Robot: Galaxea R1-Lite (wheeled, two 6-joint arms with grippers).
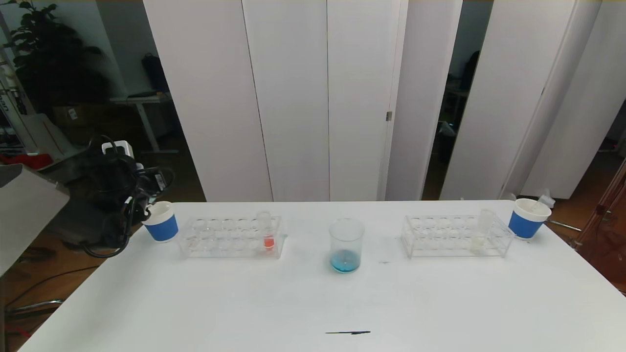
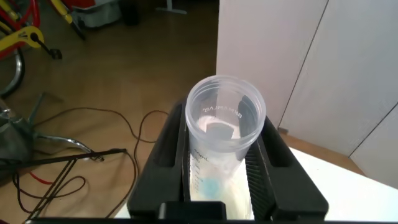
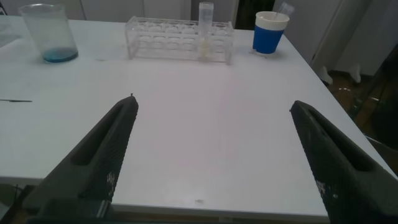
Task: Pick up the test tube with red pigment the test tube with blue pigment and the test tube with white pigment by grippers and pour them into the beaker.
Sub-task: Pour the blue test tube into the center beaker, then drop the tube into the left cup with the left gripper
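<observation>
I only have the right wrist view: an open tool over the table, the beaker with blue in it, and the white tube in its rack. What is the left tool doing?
Observer: The left tool is shut on a clear tube with a blue trace at its bottom.
Operator: Where is that arm?
Observer: At the far left corner of the table, beside a blue-banded paper cup.
Operator: And the red tube?
Observer: The red tube stands upright in the left rack.

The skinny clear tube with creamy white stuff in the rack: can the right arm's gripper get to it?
Probably yes. The right gripper is open, and only bare white table lies between it and the white-pigment tube standing upright in the clear plastic rack.
</observation>
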